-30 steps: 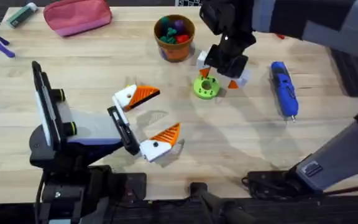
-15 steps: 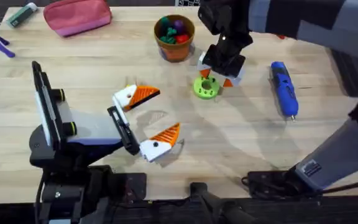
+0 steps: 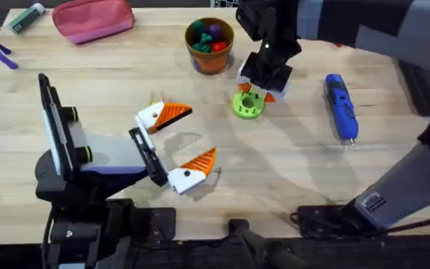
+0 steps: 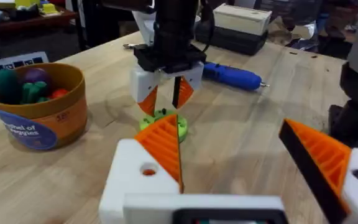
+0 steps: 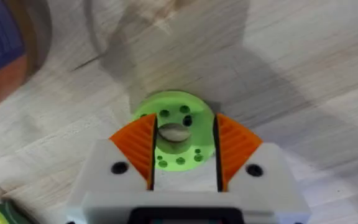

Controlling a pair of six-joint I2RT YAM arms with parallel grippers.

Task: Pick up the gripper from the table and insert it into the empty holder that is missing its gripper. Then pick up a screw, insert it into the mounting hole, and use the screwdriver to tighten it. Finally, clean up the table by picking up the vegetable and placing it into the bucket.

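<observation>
Two fingers of the left gripper lie spread wide on the table, holding nothing, well apart from the work. To its right, the green disc sits directly beneath the right gripper. That gripper's orange pads stand slightly parted either side of the disc's middle hole, pinching nothing. So the right arm is nearer, and I judge its move is straight down. Off its outer side the screwdriver lies, its long axis running away from the bases.
</observation>
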